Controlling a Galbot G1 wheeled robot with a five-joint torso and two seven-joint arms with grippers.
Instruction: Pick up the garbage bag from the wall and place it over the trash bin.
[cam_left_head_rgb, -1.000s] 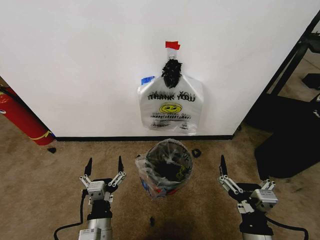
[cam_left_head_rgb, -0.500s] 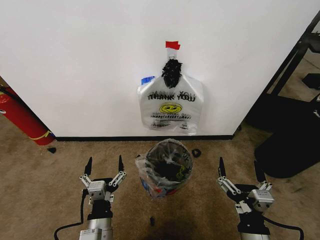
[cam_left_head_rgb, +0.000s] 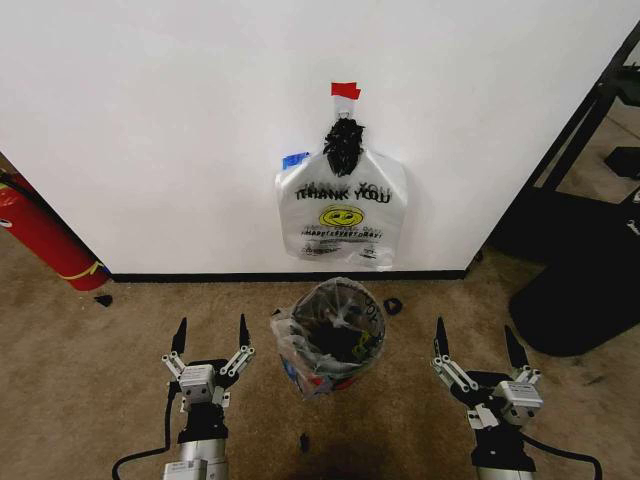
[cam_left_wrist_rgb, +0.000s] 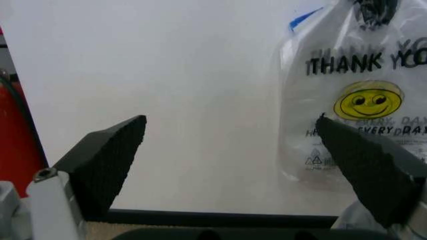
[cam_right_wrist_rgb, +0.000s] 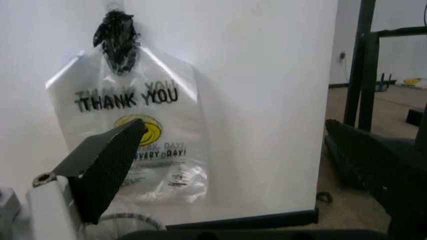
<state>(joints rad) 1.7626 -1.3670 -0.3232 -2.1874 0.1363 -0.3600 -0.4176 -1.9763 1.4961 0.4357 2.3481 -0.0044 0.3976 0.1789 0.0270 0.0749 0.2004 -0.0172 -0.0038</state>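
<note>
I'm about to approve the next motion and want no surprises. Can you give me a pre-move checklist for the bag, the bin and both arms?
1. Left end effector open and holding nothing: ok; it sits low, left of the trash bin.
2. Right end effector open and holding nothing: ok; low, right of the bin.
3. Both end effectors apart from the bin: ok.
4. Garbage bag over the bin: ok; see-through plastic drapes its rim and side.
5. Bag seated evenly all round the rim: cannot tell.
6. THANK YOU bag hanging on the wall, away from both arms: ok.
</note>
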